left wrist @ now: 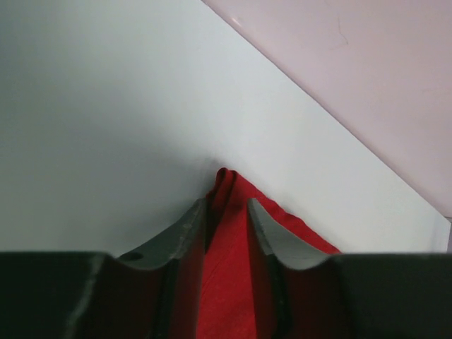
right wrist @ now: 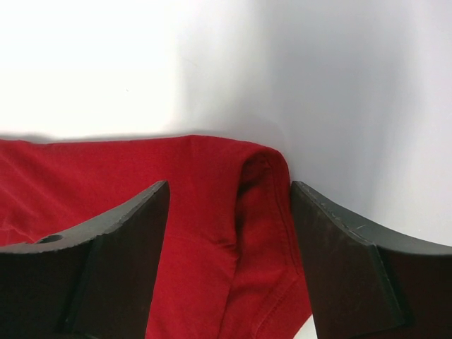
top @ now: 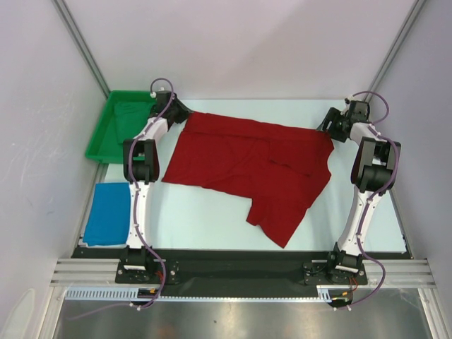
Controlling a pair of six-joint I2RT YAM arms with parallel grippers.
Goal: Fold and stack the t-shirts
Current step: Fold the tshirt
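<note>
Red cloth is filling part of my view: the red t-shirt is lying spread across the middle of the table, far from finished. One flap is lying doubled over its right half and a loose piece is trailing toward the near edge, so I am judging this fold as barely begun. The blue t-shirt is sitting as a flat, tidy rectangle at the near left, just beside the left arm's base, and I am counting that one as done. What is remaining, as I am reading it, is squaring and folding the red one, then stacking the two.

The left gripper is sitting at the shirt's far left corner, near the green tray, its jaws narrow and closing on a raised ridge of red fabric. The right gripper is sitting at the far right corner with its jaws spread wide, straddling the stitched hem without clamping it.

Up close the fabric is looking soft, thin and plain, and it is bunching easily at both corners.
</note>
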